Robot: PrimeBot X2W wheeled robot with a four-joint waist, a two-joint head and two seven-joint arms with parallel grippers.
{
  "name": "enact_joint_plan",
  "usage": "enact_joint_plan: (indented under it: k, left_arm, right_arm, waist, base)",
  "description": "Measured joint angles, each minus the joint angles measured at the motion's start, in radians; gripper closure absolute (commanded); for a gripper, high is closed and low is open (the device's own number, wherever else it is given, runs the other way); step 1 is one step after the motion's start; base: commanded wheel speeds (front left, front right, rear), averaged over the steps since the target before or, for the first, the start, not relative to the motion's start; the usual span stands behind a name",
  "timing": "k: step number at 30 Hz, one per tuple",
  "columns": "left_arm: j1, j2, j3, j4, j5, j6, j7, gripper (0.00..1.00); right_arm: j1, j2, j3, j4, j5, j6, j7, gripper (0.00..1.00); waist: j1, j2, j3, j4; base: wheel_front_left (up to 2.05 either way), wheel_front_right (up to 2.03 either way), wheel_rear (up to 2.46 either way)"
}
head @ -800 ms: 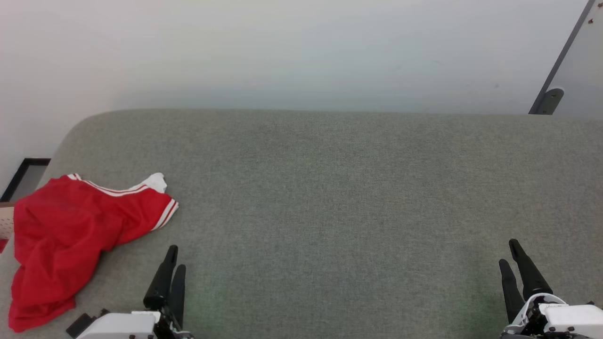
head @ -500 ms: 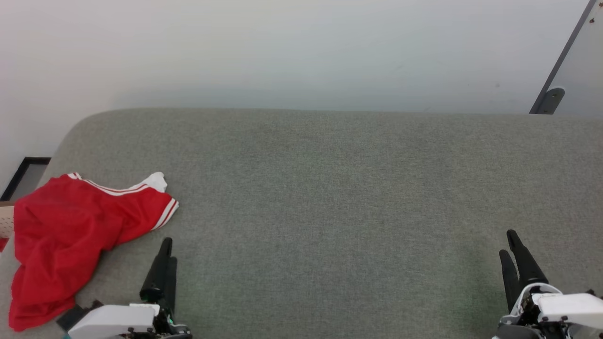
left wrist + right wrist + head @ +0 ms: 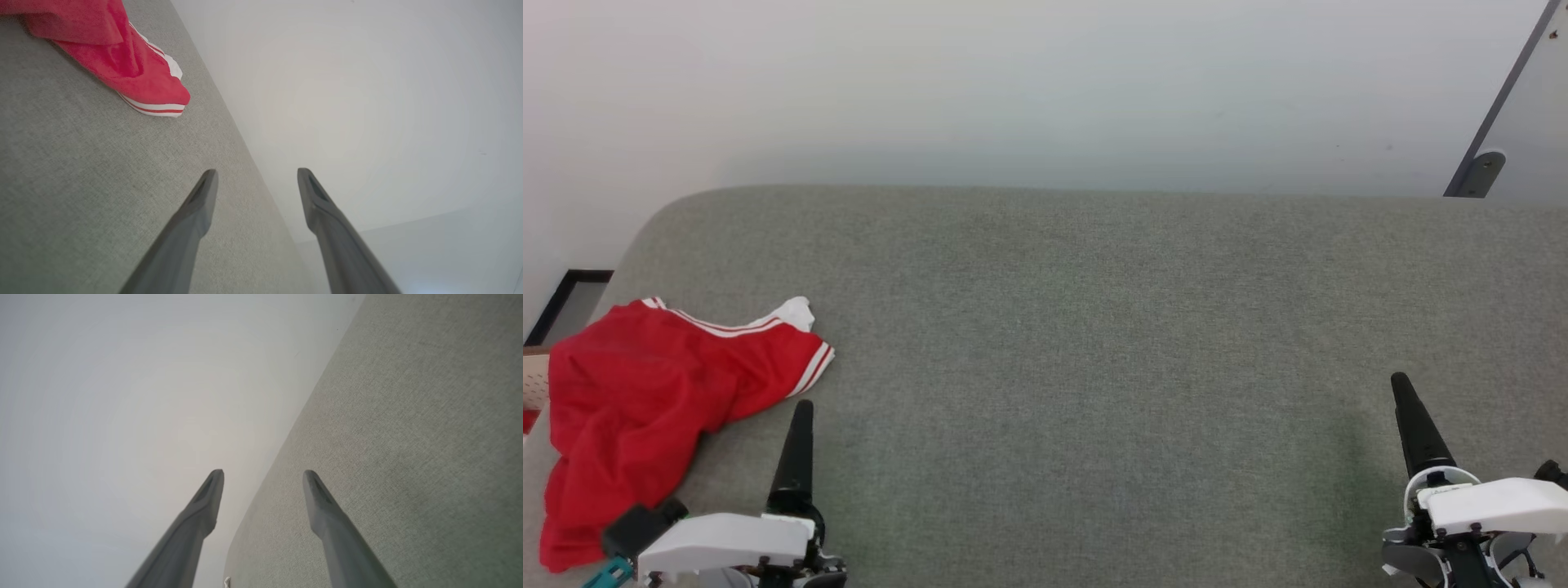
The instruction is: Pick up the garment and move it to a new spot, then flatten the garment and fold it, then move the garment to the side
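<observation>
The garment (image 3: 637, 400), a red jersey with red-and-white striped trim and a white sleeve, lies crumpled at the left end of the grey surface (image 3: 1094, 327), partly draped over its left edge. Its striped hem shows in the left wrist view (image 3: 135, 77). My left gripper (image 3: 800, 408) hovers just right of the garment, apart from it, open and empty (image 3: 255, 175). My right gripper (image 3: 1403, 384) is at the lower right, far from the garment, open with nothing between its fingers (image 3: 263, 475).
A pale wall (image 3: 1013, 82) rises behind the grey surface. A dark-framed panel (image 3: 568, 298) sits on the floor at the far left, and a grey slanted post with a bracket (image 3: 1478, 167) stands at the upper right.
Both grippers have risen and rolled edge-on, so each now shows as a single dark finger in the head view. The garment has not moved.
</observation>
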Motion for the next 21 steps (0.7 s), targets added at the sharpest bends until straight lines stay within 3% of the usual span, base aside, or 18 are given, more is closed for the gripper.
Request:
enact_joint_plan:
  k: [21]
  left_arm:
    - [0.001,0.004,-0.033,-0.016,0.435,0.004,-0.076,0.00]
  right_arm:
    - [-0.025,-0.030,0.043,-0.003,-0.386,0.000,-0.075,0.00]
  waist:
    - [0.0000,-0.0001,0.000,0.007]
  base:
    - [0.00,0.00,0.00]
